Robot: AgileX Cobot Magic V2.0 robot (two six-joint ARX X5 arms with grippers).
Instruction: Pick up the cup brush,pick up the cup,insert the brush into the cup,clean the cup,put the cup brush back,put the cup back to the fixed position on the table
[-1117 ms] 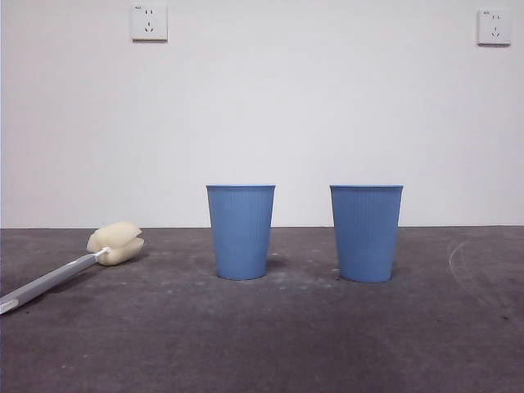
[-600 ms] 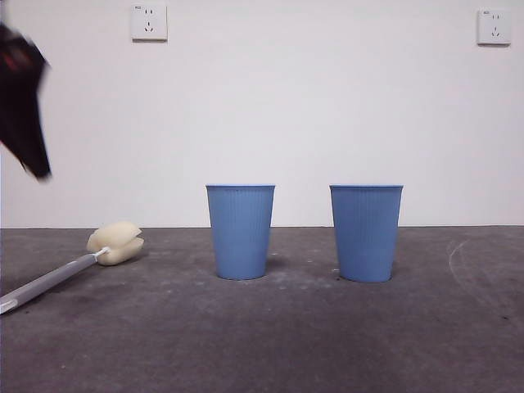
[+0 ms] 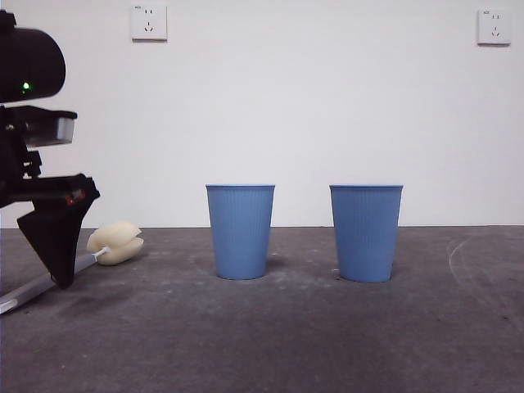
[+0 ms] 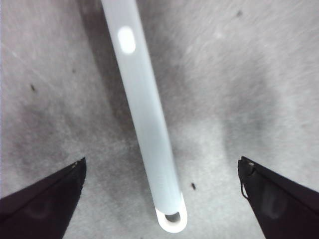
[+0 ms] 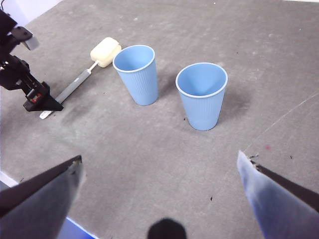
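Left wrist view shows the left gripper (image 4: 162,199) spread wide, astride the cup brush (image 4: 144,114) handle near its whitish end, not yet touching. The brush lies flat on the table (image 3: 327,344), beside the nearer blue cup (image 3: 241,232), sponge head towards it. Pickup is underway, I'd say; next comes lowering and closing. The right gripper (image 5: 159,199) waits, also wide.

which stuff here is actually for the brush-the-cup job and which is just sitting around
For the job: cup brush, lying on the table under the open left gripper; one blue cup; waiting right gripper.

Just there: second, identical blue cup; which one gets cleaned isn't shown. Two wall sockets.
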